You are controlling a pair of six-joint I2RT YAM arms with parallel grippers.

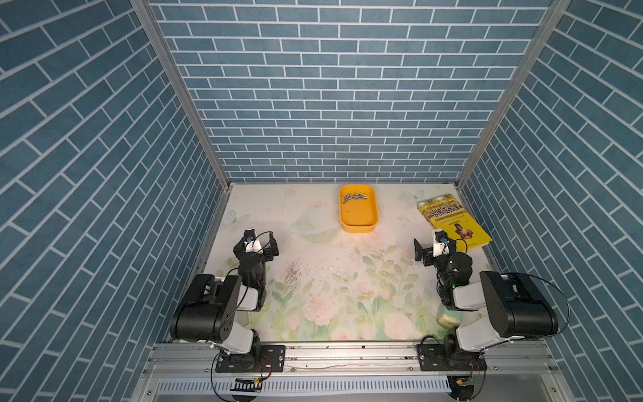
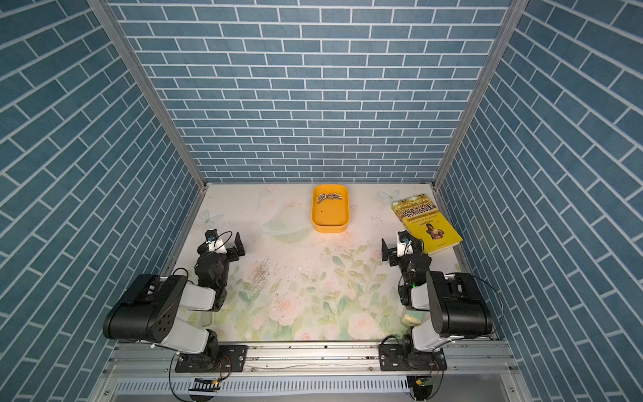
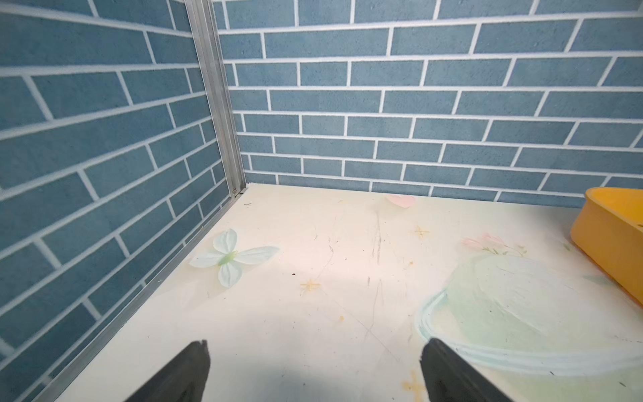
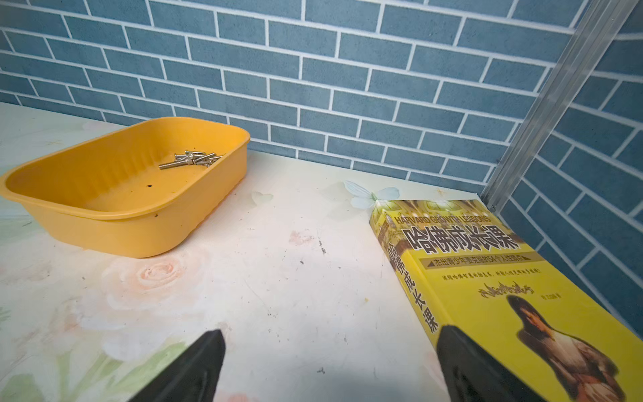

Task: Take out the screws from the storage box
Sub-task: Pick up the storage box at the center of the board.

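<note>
The screws [image 1: 355,197] lie in a loose heap at the far end of the box [image 1: 358,228], the end nearest the back wall [image 1: 334,104]. Both top views show them there [image 2: 329,197], and the right wrist view shows them crossing one another on the box floor [image 4: 190,159]. The rest of the box [image 4: 139,236] is bare apart from one small dark speck. The box stands on the table [image 1: 313,250] at its far middle, long side running away from the robot, close to the back wall.

Between the box and the arms the flowered tabletop is open. A patch of dark scratches [image 1: 292,273] marks it on the left side (flat marks, not screws).

A yellow book [image 1: 454,222] lies flat to the right of the box, well apart from it, askew by the right wall. A pale green gadget [image 1: 449,318] sits at the near right edge, partly hidden by the right arm.

The left claw [image 1: 261,240] hovers near the table, nearer and to the left of the box, its jaws wide with nothing between them [image 3: 315,348]. Its wrist view catches only a corner of the box [image 3: 605,240].

The right claw [image 1: 433,245] hovers nearer and to the right, just beside the book's near corner, likewise wide and empty [image 4: 332,332]. One of its fingers [image 4: 466,365] overlaps the book [image 4: 487,278] in the wrist view (contact cannot be told).
</note>
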